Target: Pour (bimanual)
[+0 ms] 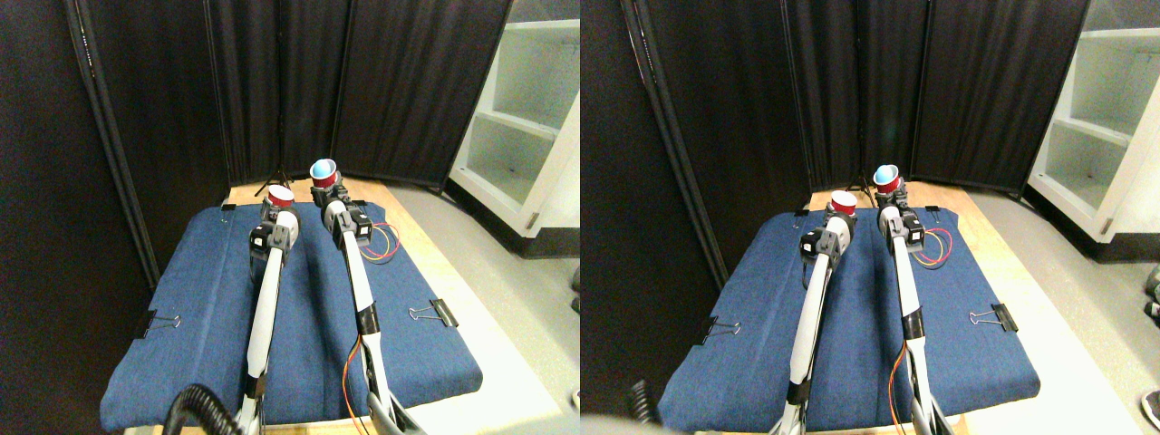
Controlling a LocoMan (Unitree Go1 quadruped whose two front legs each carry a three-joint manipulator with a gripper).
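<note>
Stereo pair view, and both manipulators stretch up the desk (444, 272) over the blue cloth (199, 317) that covers it. The left gripper (276, 210) sits right under a red cup (280, 195), which stands upright at the far end of the cloth; the fingers look closed around its base, though they are small and partly hidden by the wrist. Just right of that red cup, and a little higher, the right gripper (325, 192) carries a second cup with a blue inside (323, 169), tipped so its mouth faces toward the camera and slightly left; those fingers appear wrapped on its red lower body. The two cups are near each other, not touching. Red and yellow wires (384, 243) loop off the right arm, right of the red cup. Binder clips (442, 313) pin the cloth edges, nearer the camera than the red cup. Behind it hang black curtains (390, 82), with a white shelf unit (530, 118) far right.
</note>
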